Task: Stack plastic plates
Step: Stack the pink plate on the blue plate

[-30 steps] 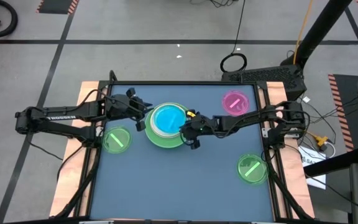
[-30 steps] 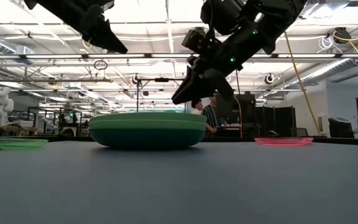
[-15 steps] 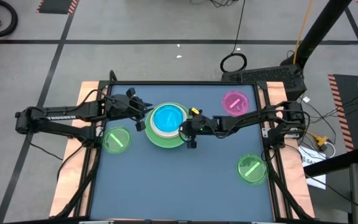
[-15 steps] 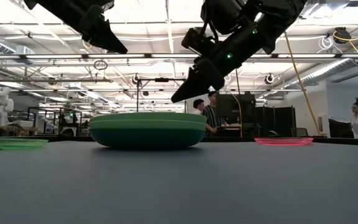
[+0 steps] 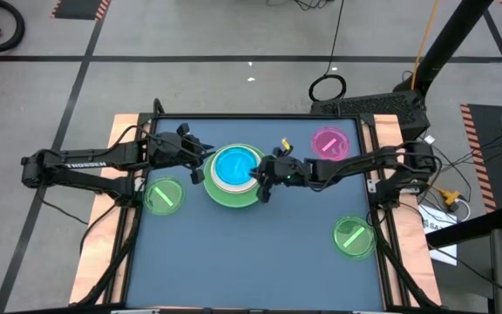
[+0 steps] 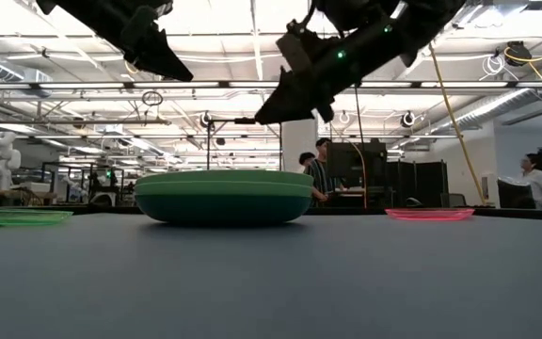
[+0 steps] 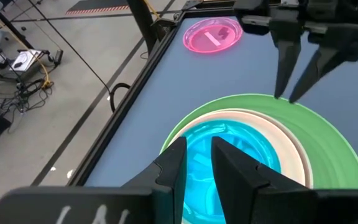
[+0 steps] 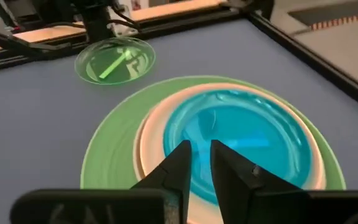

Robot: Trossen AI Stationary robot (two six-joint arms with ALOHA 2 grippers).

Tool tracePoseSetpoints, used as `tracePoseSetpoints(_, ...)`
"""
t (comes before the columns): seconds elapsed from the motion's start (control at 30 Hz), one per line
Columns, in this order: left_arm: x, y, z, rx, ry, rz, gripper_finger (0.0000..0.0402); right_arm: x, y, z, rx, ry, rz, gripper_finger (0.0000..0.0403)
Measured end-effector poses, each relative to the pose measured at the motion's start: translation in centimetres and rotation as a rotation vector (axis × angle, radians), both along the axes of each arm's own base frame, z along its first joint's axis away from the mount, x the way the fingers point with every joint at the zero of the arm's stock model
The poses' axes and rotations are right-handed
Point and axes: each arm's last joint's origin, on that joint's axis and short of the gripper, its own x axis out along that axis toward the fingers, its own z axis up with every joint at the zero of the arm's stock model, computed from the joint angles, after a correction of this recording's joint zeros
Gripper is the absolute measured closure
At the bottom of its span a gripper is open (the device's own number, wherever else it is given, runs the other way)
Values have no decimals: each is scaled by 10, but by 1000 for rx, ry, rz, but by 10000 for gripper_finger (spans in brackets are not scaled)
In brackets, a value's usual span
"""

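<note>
Two pincers are over the stack of plates in the middle of the tabletop [image 5: 260, 253]. My right pincer [image 5: 264, 177] has lifted since a second ago: in the low view it was then close above the rim of the stack, and now it hangs clearly higher, tilted, with its fingers near together and holding nothing. My left pincer [image 5: 200, 162] has not moved; it hovers over the other edge of the stack, its fingers also almost closed and empty.

The stack [image 5: 234, 177] has a large green plate [image 7: 319, 134] at the bottom, a cream plate [image 7: 291, 146] on it, and a glossy translucent blue plate [image 8: 244, 140] on top. From the low view I see only smooth green rims [image 6: 224, 193], and there are two green layers, dark under light; the blue plate is hidden there.

Three small translucent plates lie apart, each with a stripe: a pink plate [image 5: 329, 144] at the far right, a green plate [image 5: 163, 195] on the left side, another green plate [image 5: 353, 235] at the near right. The low view also shows people standing in the room behind.
</note>
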Motion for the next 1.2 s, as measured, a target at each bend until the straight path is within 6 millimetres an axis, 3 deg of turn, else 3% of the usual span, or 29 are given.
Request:
tracePoseSetpoints(0.23, 0, 0, 0, -6, -3, 3, 321, -23, -12, 16, 29, 76, -180, 351)
tracePoseSetpoints(0.43, 0, 0, 0, -8, -5, 5, 321, -59, -47, 13, 91, 290, -426, 346)
tracePoseSetpoints(0.7, 0, 0, 0, -8, -5, 4, 321, -96, -94, -1, 194, 509, -685, 306)
tracePoseSetpoints(1.2, 0, 0, 0, -2, -2, 1, 321, -106, -129, -28, 244, 624, -815, 288)
